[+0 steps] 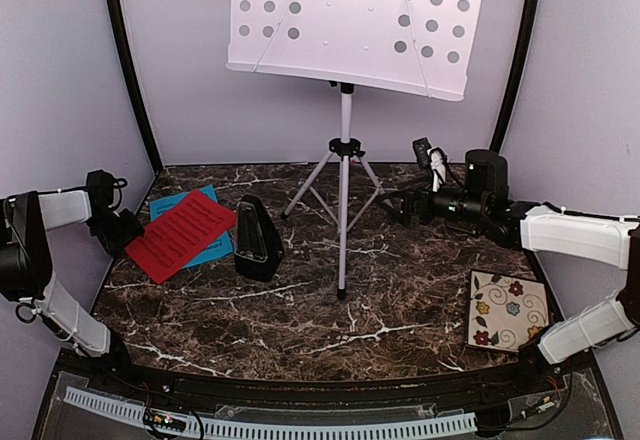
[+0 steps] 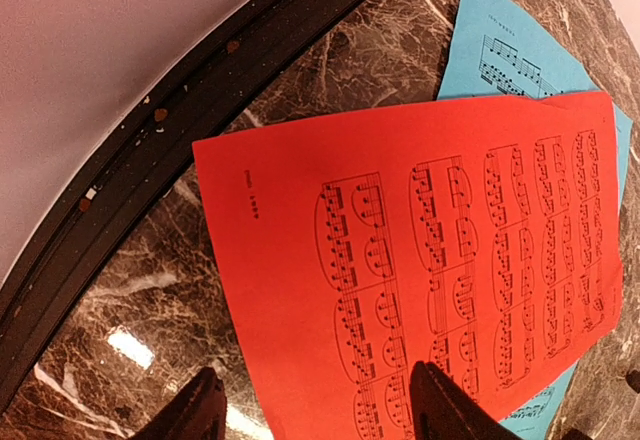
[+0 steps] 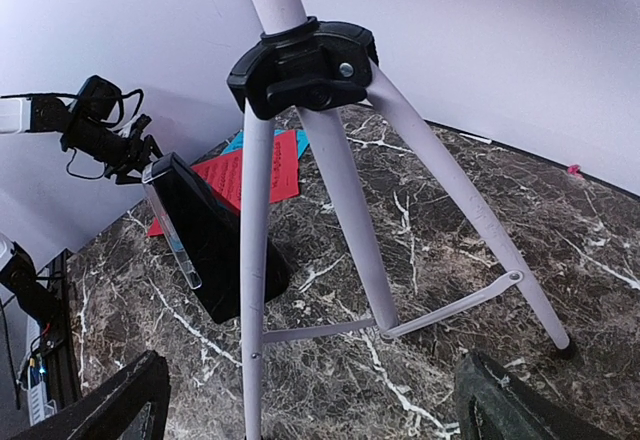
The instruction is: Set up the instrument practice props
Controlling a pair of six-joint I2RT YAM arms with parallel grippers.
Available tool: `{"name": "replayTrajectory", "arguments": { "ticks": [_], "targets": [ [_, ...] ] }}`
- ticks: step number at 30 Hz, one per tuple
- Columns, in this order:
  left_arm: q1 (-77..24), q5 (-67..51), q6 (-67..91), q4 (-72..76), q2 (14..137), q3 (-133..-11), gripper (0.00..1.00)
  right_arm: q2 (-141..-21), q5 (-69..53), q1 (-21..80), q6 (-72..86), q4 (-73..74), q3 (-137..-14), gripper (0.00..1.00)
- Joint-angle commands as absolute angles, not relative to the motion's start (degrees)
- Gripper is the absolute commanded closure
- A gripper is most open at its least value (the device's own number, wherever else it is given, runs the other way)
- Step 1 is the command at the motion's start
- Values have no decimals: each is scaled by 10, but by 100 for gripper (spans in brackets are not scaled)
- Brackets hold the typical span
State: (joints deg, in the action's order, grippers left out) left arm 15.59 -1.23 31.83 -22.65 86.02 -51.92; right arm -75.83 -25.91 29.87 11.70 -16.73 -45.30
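The white music stand (image 1: 345, 160) stands at mid-table on its tripod, its perforated desk (image 1: 350, 20) high at the back. A red sheet-music page (image 1: 182, 234) lies on a blue page (image 1: 215, 252) at the left, beside the black metronome (image 1: 257, 240). My left gripper (image 1: 125, 228) is at the red page's left edge. In the left wrist view it (image 2: 315, 412) is open, with the red page (image 2: 420, 260) reaching between its fingertips and the blue page (image 2: 510, 50) beyond. My right gripper (image 3: 315, 410) is open and empty, facing the tripod legs (image 3: 340, 220) from the right.
A floral square tile (image 1: 508, 310) lies at the front right of the marble table (image 1: 400, 300). The table's dark raised rim (image 2: 150, 150) curves just beyond the red page's left edge. Purple walls close in the back and sides.
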Motion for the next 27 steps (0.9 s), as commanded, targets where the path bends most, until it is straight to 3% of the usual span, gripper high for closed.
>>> {"name": "replayTrajectory", "arguments": {
  "ticks": [1,13,27],
  "targets": [
    [161,-14,363,-208,855,-492,34,-739,-262,295,118,-191,-443,0],
    [174,-45,450,-115,782,-367,32,-743,-274,294,107,-183,-455,0],
    [250,-203,494,93,776,-229,35,-750,-274,293,96,-165,-472,0]
  ]
}}
